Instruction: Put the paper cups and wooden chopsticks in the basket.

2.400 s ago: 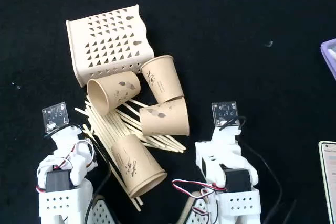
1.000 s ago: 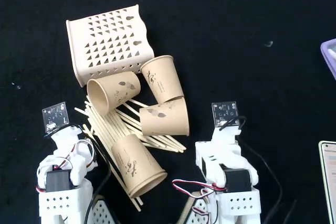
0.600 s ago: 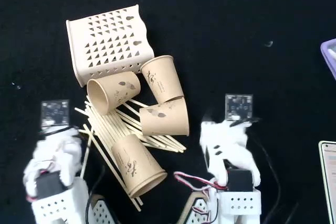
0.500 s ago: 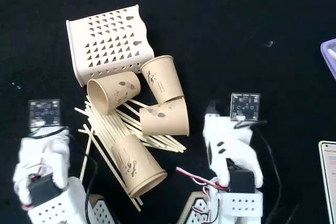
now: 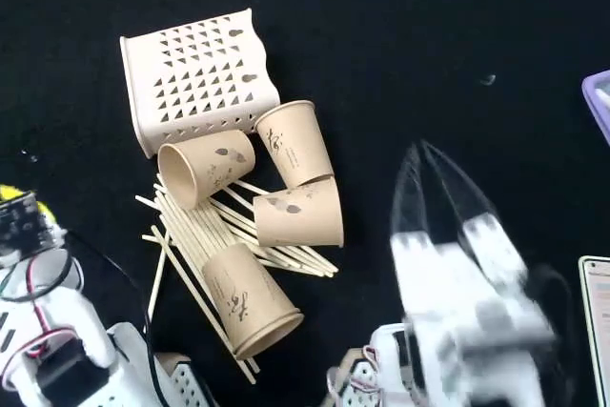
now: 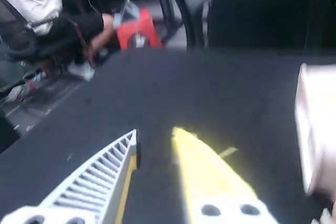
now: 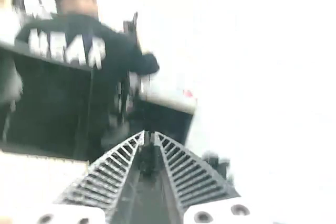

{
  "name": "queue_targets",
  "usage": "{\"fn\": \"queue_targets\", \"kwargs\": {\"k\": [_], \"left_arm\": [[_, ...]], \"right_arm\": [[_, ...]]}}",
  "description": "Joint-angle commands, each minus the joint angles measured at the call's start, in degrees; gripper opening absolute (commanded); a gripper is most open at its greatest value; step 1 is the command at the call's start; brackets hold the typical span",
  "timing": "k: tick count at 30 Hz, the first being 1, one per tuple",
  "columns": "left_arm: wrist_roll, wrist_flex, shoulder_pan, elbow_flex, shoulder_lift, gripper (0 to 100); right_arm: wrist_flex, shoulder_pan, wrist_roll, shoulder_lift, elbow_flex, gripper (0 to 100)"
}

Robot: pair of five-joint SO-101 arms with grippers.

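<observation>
The left gripper point(image 6: 154, 136) sits near the left edge of the table point(image 5: 477, 45), its claw slightly apart and empty. The basket point(image 5: 198, 78) lies on its side at the far left. Four cups point(image 5: 205, 168) lie tipped just beside it, over scattered chopsticks point(image 5: 191, 231). The right gripper point(image 7: 148, 136) is raised, claw together, empty.

Even light; black table point(image 5: 496, 26) matte, shadows faint; right wrist view glare-washed.
</observation>
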Motion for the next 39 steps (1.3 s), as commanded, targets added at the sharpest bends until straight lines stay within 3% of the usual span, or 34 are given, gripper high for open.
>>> {"fn": "queue_targets", "kwargs": {"k": [1,7,14,18,26,32,39], "left_arm": [[9.0,-0.1,-0.2,-10.4,0.5,19],[11.3,-1.8,7.0,-14.9,8.4,20],[11.6,-3.2,15.2,-22.3,43.8,20],[14.5,2.4,16.7,-37.5,65.2,20],[15.2,21.4,23.8,-77.4,100.9,27],[15.6,22.3,24.1,-98.3,121.8,26],[15.2,24.3,20.3,-109.7,135.6,22]], "right_arm": [[5.8,-3.2,0.2,10.2,-21.0,1.6],[11.0,-9.4,0.1,32.7,-34.9,11.5],[6.5,-9.7,0.3,54.4,-24.9,15.2],[-5.8,-6.2,0.2,62.8,-12.6,15.2],[-27.5,-0.1,0.1,69.1,5.6,15.2],[-39.0,-2.4,0.1,70.4,14.5,15.2],[-39.4,-5.7,0.1,70.5,15.4,15.2]]}}
